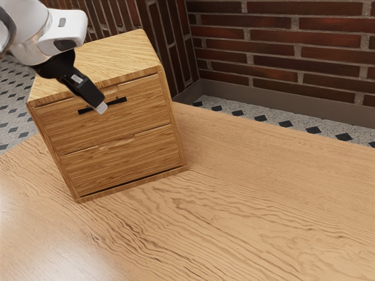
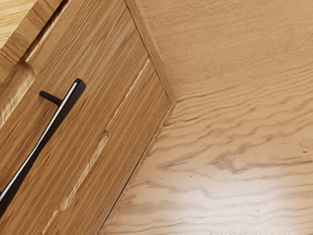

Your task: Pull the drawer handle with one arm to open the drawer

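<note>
the wooden two-drawer cabinet (image 1: 111, 140) is standing on the wood-grain table (image 1: 246, 205), and every position below is being given relative to this cabinet.

the top drawer (image 1: 137, 111) is sitting flush with the cabinet's front face, not pulled out. its black bar handle (image 1: 119, 102) is running across the upper part of that drawer front, standing off it on a short post. the lower drawer (image 1: 123, 161) is lying directly beneath and is also flush.

the white arm (image 1: 41, 29) is reaching in over the cabinet's top corner on the exterior view's left. the black gripper (image 1: 98, 106) is angling down across the cabinet front and is crossing the handle near its middle. whether the jaws are open or closed on the handle cannot be told.

in the wrist view the handle (image 2: 49, 132) is running diagonally across the top drawer front (image 2: 98, 73), with the lower drawer (image 2: 132, 142) next to it and the table (image 2: 234, 122) beyond the cabinet's edge.

behind the cabinet a red brick wall (image 1: 281, 41) is rising, with a tiled floor (image 1: 293, 120) at its foot.
</note>
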